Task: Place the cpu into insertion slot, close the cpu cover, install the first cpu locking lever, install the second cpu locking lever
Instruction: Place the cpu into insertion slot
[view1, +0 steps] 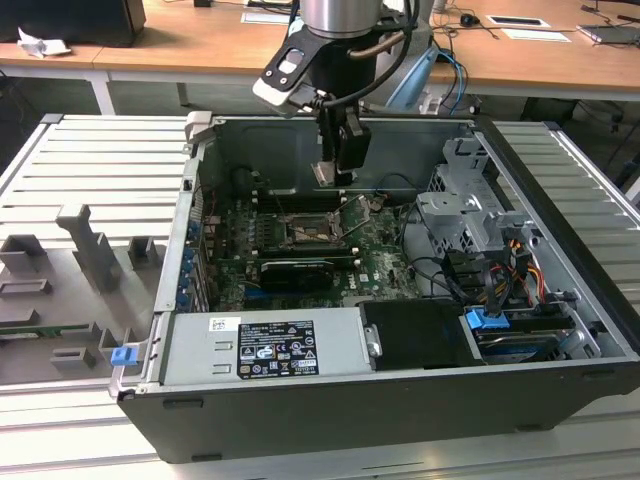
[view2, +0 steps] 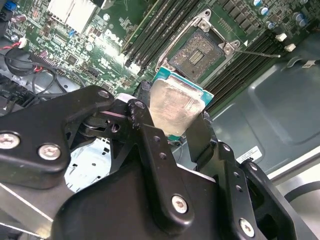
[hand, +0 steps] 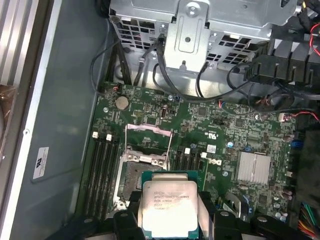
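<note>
My gripper (view1: 336, 168) hangs inside the open computer case, shut on the cpu (view1: 327, 173). In both wrist views the cpu (view2: 175, 106) (hand: 169, 210) is a silver-topped square chip with a green edge, pinched at two opposite sides by the black fingers (view2: 144, 102). It hovers above the green motherboard, apart from it. The insertion slot (view1: 304, 233) (view2: 197, 52) (hand: 130, 176) lies open just beyond the chip, its dark contact field exposed. The cpu cover (hand: 148, 131), a thin silvery frame, is swung up off the slot. A thin locking lever (view2: 256, 52) juts out beside the socket.
Black memory slots (hand: 104, 172) flank the socket on both sides. A finned heat sink (hand: 253, 166), a metal drive cage (view1: 466, 212) with loose cables, and the power supply (view1: 262, 346) fill the case. A grey fixture tray (view1: 70, 270) lies at the exterior view's left.
</note>
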